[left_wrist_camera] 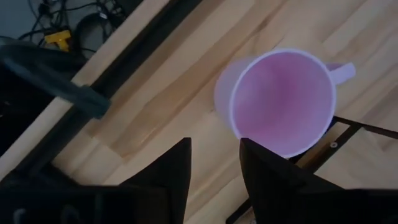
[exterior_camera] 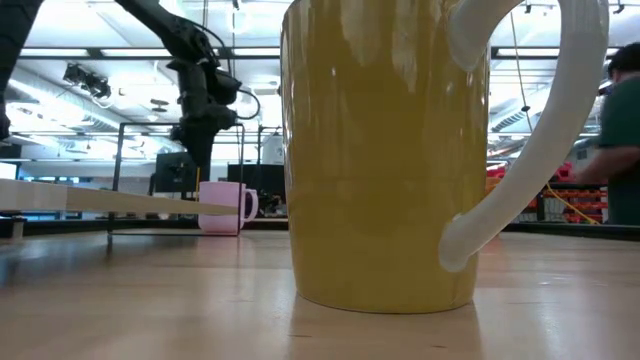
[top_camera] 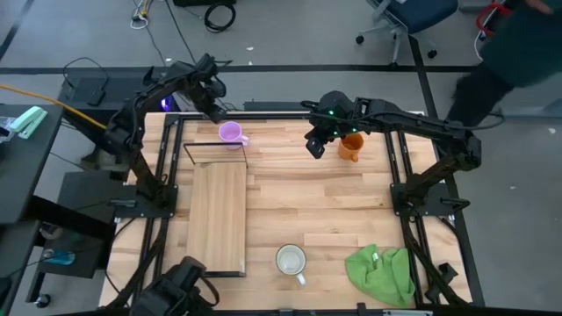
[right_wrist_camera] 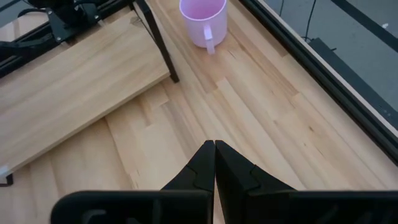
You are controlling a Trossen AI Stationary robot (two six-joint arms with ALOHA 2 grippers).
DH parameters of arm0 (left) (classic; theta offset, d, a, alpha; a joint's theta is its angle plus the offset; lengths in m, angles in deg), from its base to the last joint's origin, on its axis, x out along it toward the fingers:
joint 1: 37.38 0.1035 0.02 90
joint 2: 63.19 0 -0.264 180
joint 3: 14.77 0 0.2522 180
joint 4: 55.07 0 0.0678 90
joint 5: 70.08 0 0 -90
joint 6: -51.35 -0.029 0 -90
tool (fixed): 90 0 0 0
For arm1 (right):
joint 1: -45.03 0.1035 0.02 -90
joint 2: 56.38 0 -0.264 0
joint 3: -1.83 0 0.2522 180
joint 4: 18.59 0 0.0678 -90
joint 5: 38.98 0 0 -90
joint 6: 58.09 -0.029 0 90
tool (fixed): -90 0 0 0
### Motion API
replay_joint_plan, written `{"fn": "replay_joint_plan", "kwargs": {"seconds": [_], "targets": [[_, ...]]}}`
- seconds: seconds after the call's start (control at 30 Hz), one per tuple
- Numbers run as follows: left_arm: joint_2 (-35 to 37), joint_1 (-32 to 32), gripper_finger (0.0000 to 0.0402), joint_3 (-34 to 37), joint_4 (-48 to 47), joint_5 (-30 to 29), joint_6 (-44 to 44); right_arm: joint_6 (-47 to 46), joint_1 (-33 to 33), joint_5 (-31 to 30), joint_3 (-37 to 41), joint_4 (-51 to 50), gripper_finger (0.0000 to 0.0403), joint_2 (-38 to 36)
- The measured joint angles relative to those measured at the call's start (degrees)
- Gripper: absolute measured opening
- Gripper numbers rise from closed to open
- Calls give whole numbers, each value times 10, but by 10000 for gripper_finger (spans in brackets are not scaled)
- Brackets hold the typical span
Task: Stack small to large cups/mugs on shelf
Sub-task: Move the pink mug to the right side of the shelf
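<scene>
The light purple mug [top_camera: 230, 133] stands upright on the table by the far end of the light-wood shelf [top_camera: 218, 215]; it also shows in the low view [exterior_camera: 225, 207]. My left gripper [left_wrist_camera: 216, 163] is open and empty, above and just behind the purple mug [left_wrist_camera: 280, 99]. The orange mug [top_camera: 351, 147] stands at the far right. My right gripper [right_wrist_camera: 214, 152] [top_camera: 316, 145] is shut and empty, above the table just left of the orange mug. The yellow mug [top_camera: 291, 261] stands upright near the front edge and fills the low view [exterior_camera: 385, 150].
A green cloth [top_camera: 382, 272] lies at the front right corner. The shelf's black wire frame [right_wrist_camera: 155, 43] stands at its far end, close to the purple mug. Bare tabletop [top_camera: 307, 202] lies between the shelf and the right arm. A person [exterior_camera: 620, 140] stands beyond the table.
</scene>
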Motion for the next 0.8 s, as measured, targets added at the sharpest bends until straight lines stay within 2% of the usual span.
{"fn": "replay_joint_plan", "kwargs": {"seconds": [0.27, 0.8], "targets": [[-13, -23, 139, 0, 27, -42, 0, 2, 0, 0, 0, 0, 18, 0], [-13, -54, 157, 0, 17, -46, 26, 12, 0, 0, 0, 0, 18, 0]]}}
